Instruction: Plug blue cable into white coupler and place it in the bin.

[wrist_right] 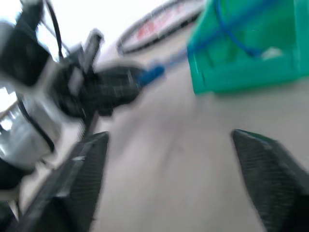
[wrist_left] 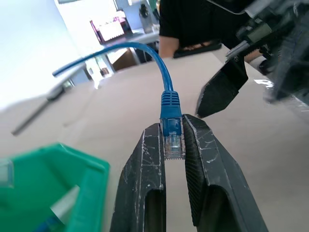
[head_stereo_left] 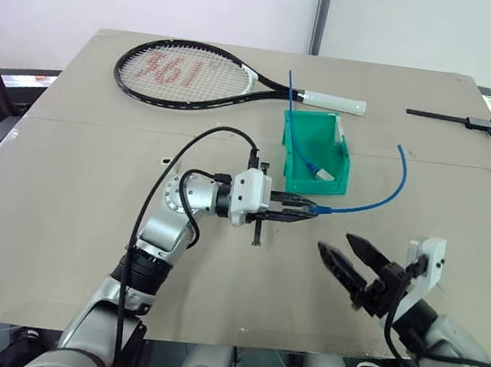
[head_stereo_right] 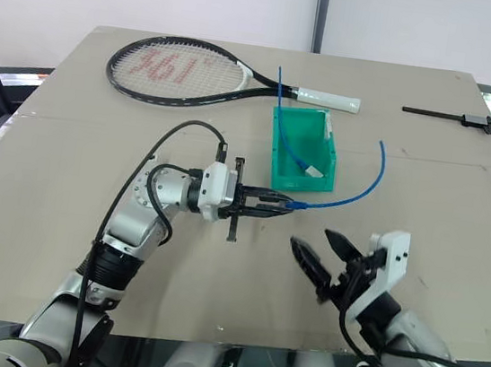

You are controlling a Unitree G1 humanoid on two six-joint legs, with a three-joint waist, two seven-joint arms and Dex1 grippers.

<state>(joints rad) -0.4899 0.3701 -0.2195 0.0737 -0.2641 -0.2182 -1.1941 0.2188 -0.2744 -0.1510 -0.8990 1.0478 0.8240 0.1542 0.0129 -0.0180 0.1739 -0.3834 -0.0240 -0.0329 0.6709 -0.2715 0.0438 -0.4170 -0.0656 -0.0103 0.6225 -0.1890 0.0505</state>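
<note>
My left gripper (head_stereo_left: 301, 211) is held level above the table, just in front of the green bin (head_stereo_left: 336, 185), and is shut on the clear plug (wrist_left: 173, 145) of the blue cable (head_stereo_left: 379, 197). From the plug the cable arcs away to the right, its far end lifted. Nearer the table's front edge, my right gripper (head_stereo_left: 351, 257) is open with nothing between its fingers, and it points up and left toward the plug. In the right wrist view the right gripper (wrist_right: 169, 135) faces the left gripper (wrist_right: 116, 89) and the bin (wrist_right: 241, 72). The white coupler is in the bin.
Inside the bin lies a straighter blue cord with a white end block (head_stereo_left: 308, 156). A tennis racket (head_stereo_left: 183, 74) lies at the back of the table and a black tool (head_stereo_left: 453, 119) at the back right. A person in black (wrist_left: 193, 24) stands beyond the table.
</note>
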